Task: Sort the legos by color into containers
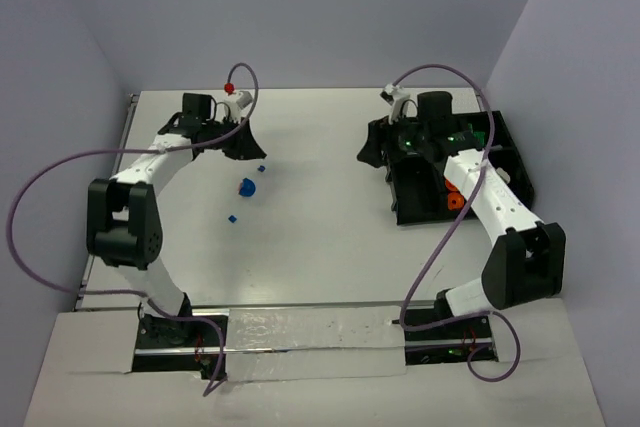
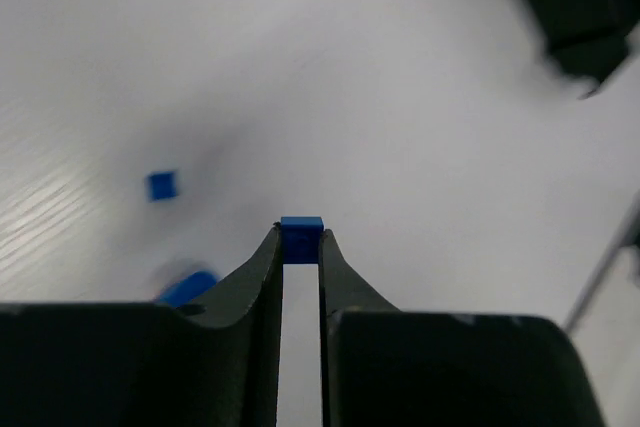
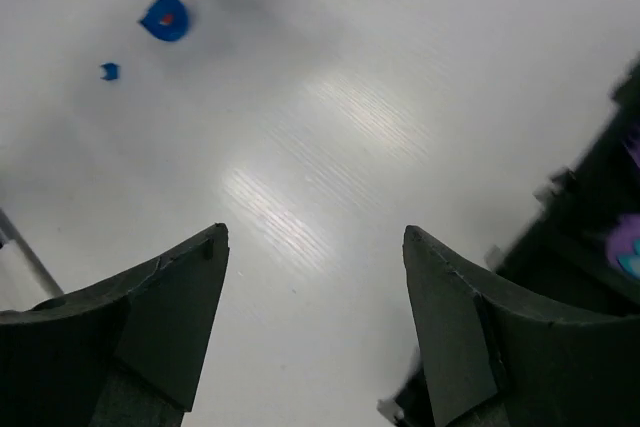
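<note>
My left gripper (image 2: pixel 301 237) is shut on a small blue brick (image 2: pixel 301 240), held at the fingertips well above the white table. In the top view this gripper (image 1: pixel 246 144) is at the back left. Three blue legos lie near it: a small brick (image 1: pixel 262 167), a rounded piece (image 1: pixel 247 187) and another small brick (image 1: pixel 232 217). The rounded piece (image 3: pixel 166 17) also shows in the right wrist view. My right gripper (image 3: pixel 312 237) is open and empty over bare table, at the left edge of the black compartment tray (image 1: pixel 505 152). Orange pieces (image 1: pixel 455 194) lie in the tray.
The tray's dark wall (image 3: pixel 590 237) stands just right of my right gripper, with a purple piece (image 3: pixel 628 240) inside. The tray's corner (image 2: pixel 580 7) shows far right in the left wrist view. Cables loop over both arms.
</note>
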`<state>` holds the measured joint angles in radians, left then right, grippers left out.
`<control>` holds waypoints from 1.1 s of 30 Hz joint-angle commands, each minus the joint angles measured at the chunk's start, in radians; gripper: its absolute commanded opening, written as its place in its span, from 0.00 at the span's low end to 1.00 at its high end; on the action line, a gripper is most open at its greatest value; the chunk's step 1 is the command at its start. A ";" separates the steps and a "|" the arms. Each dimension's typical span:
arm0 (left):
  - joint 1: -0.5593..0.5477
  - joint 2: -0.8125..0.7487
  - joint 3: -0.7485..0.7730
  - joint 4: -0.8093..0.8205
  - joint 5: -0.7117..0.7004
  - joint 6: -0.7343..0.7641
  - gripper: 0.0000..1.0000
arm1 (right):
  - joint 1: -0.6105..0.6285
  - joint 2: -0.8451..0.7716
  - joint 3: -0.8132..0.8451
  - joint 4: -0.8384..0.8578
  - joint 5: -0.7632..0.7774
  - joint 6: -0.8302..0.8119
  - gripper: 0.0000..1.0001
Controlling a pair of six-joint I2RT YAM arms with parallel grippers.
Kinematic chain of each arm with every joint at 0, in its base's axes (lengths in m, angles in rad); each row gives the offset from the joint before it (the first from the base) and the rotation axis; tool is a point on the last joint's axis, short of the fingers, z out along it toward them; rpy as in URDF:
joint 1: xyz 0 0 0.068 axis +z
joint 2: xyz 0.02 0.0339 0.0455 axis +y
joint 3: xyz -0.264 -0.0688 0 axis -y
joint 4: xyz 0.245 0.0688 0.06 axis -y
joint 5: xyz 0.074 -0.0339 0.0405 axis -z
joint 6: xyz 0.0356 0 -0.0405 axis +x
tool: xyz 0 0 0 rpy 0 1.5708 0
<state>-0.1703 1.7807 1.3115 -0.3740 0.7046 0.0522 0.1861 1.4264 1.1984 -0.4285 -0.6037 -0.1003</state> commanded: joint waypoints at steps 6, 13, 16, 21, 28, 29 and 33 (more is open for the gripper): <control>-0.003 -0.264 -0.299 0.613 0.370 -0.952 0.00 | 0.228 0.006 0.139 0.102 -0.023 -0.063 0.74; -0.003 -0.231 -0.402 0.954 0.430 -1.397 0.00 | 0.334 0.081 0.263 0.079 -0.093 -0.075 0.73; -0.003 -0.217 -0.417 1.047 0.442 -1.496 0.00 | 0.381 0.116 0.288 0.067 -0.087 -0.090 0.73; -0.007 -0.202 -0.423 1.078 0.448 -1.568 0.00 | 0.443 0.167 0.329 0.049 -0.082 -0.099 0.73; -0.026 -0.210 -0.433 1.089 0.447 -1.580 0.00 | 0.457 0.210 0.371 0.063 -0.076 -0.080 0.73; -0.027 -0.210 -0.431 1.089 0.447 -1.580 0.00 | 0.457 0.216 0.377 0.066 -0.075 -0.077 0.73; -0.035 -0.205 -0.426 1.094 0.449 -1.586 0.00 | 0.458 0.232 0.389 0.076 -0.069 -0.071 0.73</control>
<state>-0.1942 1.5734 0.8768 0.6577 1.1359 -1.5107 0.6411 1.6472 1.5250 -0.3844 -0.6743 -0.1768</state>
